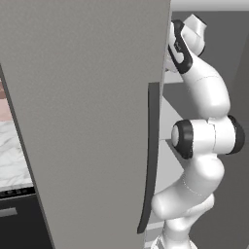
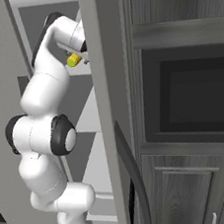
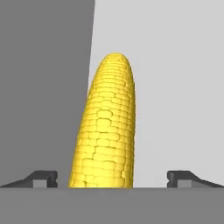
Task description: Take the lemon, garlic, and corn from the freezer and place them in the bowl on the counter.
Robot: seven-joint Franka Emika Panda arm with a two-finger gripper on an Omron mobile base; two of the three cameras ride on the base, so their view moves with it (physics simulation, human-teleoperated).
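Observation:
The corn (image 3: 107, 131), a bright yellow cob with rows of kernels, lies on a pale freezer shelf and points away from the hand. My gripper (image 3: 113, 179) is open, with one fingertip (image 3: 41, 178) well to each side of the cob's near end and neither touching it. A bit of the corn (image 2: 74, 60) peeks out beside the hand in the right base view. The arm reaches up into the open freezer (image 1: 87, 121), past its grey door. A strip of white marble counter (image 1: 12, 155) shows at far left. The lemon, garlic and bowl are out of view.
The freezer door's long dark handle (image 1: 151, 155) hangs close beside the arm's elbow. Another grey door edge (image 2: 111, 109) stands just right of the arm. Dark wood-grain cabinets with a built-in oven (image 2: 192, 99) lie to the right. A grey inner wall (image 3: 43, 87) stands close left of the cob.

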